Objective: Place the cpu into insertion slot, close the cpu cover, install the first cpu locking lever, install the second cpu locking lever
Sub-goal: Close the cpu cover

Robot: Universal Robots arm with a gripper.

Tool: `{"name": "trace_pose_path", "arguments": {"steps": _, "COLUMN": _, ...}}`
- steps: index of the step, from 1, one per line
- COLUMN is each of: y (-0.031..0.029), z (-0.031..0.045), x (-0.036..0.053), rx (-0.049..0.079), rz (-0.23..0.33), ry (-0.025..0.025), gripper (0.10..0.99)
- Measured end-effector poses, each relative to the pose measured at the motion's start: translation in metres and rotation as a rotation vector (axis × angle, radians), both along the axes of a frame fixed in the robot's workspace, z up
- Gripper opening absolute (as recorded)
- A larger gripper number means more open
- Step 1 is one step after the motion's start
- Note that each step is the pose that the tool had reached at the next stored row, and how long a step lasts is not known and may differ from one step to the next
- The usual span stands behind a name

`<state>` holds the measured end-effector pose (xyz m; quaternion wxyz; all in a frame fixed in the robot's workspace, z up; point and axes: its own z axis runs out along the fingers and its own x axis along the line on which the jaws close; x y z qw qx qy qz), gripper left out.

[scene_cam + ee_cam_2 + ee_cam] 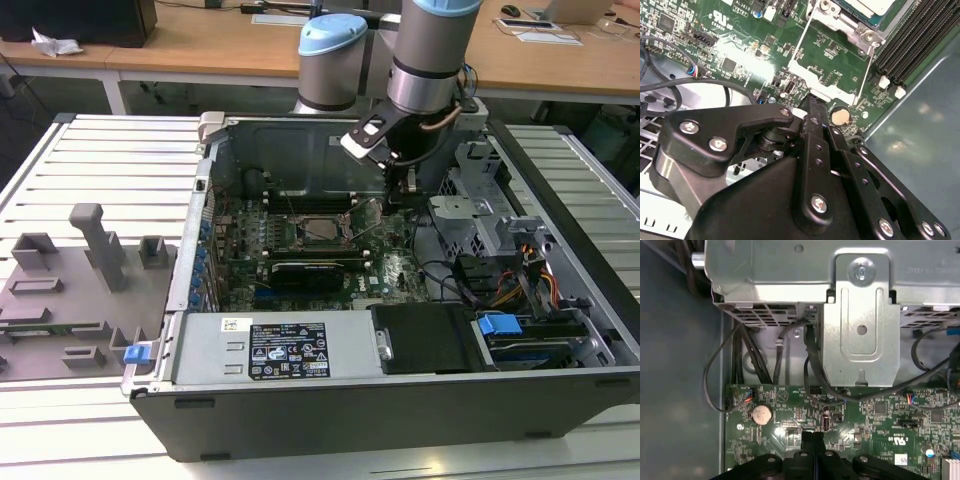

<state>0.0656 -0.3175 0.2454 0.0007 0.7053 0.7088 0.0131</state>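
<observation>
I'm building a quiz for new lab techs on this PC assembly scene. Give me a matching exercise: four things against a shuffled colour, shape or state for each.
Things:
1. cpu
2. coin cell
3. claw
4. motherboard

Descriptions:
A. green
B. black, fingertips together
C. round silvery disc
D. pale square seated in the insertion slot

Pairs: 1-D; 2-C; 3-B; 4-A

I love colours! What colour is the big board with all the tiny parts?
The board is green, clearest in the first wrist view.
</observation>
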Motion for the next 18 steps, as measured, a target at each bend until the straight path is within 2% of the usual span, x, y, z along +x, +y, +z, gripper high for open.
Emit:
{"name": "trace_pose_path", "arguments": {"steps": 5, "y": 0.0, "z": -0.0002, "x": -0.0072, "rx": 0.0, "rz": 0.0, "ry": 0.0, "gripper": 0.106}}
{"name": "trace_pose_path", "arguments": {"steps": 15, "y": 0.0, "z": -0.001, "x": -0.0125, "rx": 0.004, "rz": 0.0, "ry": 0.0, "gripper": 0.106}}
{"name": "trace_pose_path", "arguments": {"steps": 18, "y": 0.0, "z": -0.0017, "x": -0.0169, "rx": 0.006, "rz": 0.0, "ry": 0.0001, "gripper": 0.106}}
